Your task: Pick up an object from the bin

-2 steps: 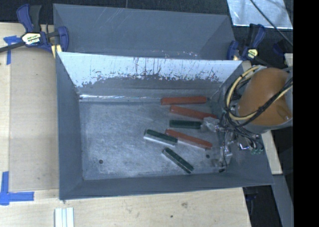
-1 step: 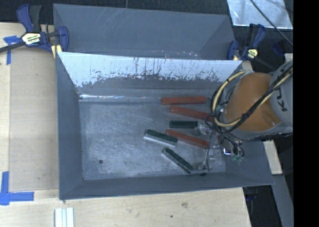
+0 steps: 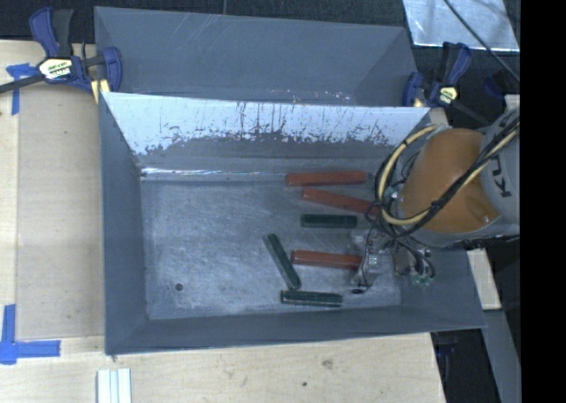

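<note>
The hand (image 3: 364,274) hung low in the bin (image 3: 124,242), right at the right end of the front red stick (image 3: 323,259). Whether it touched that stick or stood just over it could not be told. Nor could it be told whether the hand was released or clenched. The arm's orange cover (image 3: 447,185) and its looped cables (image 3: 384,182) rose above and to the right of the front red stick. The front red stick lay flat on the bin floor, nearly level across the view. Its left end was just beside a slanted green stick (image 3: 283,262), which ran down and to the right past that end. Below the front red stick, near the front wall, lay a low green stick (image 3: 311,299), close to the slanted one's lower end. Above the front red stick and apart from it lay a level green stick (image 3: 329,221). Farther up from the front red stick lay the middle red stick (image 3: 340,201), slightly tilted. Farthest from the front red stick lay the back red stick (image 3: 325,178), close under the back wall.
</note>
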Tool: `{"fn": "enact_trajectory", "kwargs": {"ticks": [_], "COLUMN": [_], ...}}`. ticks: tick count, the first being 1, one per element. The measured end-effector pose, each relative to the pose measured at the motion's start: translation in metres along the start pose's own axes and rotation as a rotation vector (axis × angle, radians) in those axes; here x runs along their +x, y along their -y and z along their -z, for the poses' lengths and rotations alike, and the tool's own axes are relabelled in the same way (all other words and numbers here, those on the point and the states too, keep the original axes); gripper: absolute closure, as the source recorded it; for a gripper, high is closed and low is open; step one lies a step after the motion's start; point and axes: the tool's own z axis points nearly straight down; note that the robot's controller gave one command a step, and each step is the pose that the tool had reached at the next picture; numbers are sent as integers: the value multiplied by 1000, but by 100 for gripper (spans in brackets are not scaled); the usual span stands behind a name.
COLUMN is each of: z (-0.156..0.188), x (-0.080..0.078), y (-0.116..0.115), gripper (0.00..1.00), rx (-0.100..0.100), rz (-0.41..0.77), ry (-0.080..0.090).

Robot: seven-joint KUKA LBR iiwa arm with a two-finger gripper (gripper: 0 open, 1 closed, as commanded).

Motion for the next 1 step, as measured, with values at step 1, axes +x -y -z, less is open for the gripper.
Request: {"fn": "enact_trajectory", "kwargs": {"ticks": [1], "z": [139], "x": [-8], "y": [12], "gripper": [100], "rx": [2], "rz": [119], "ry": [11]}}
